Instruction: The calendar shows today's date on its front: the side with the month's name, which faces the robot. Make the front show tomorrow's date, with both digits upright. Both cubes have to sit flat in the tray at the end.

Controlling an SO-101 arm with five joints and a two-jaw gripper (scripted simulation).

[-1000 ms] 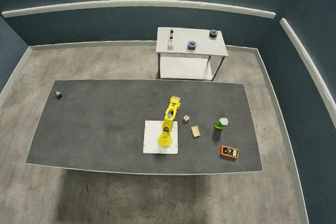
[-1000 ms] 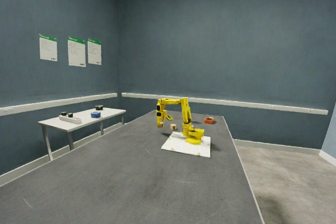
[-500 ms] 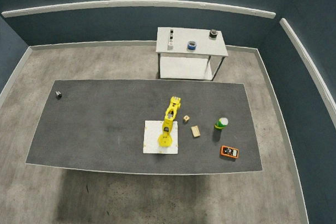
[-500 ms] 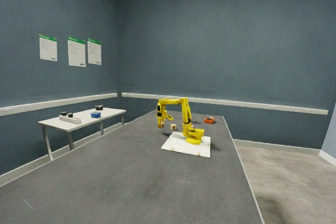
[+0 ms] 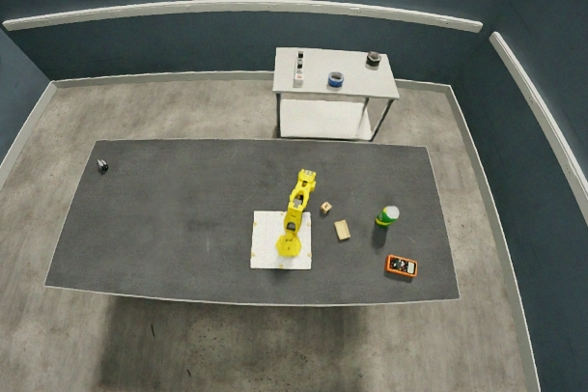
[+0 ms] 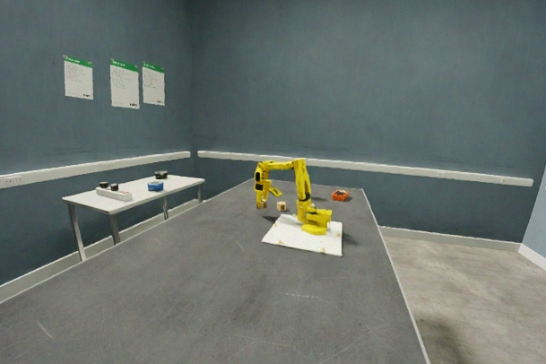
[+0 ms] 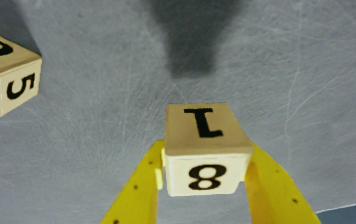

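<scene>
While lifted above the table, tool (image 7: 206,172) grips cube (image 7: 206,150) (faces 1, 8) | tray (image 5: 342,230) holds none.

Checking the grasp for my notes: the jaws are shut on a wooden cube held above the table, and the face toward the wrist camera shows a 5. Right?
Not quite. The gripper does have its jaws shut on the held cube above the table, but the face toward the wrist camera shows an 8. The 5 is on the other cube, at the left edge of the wrist view.
</scene>
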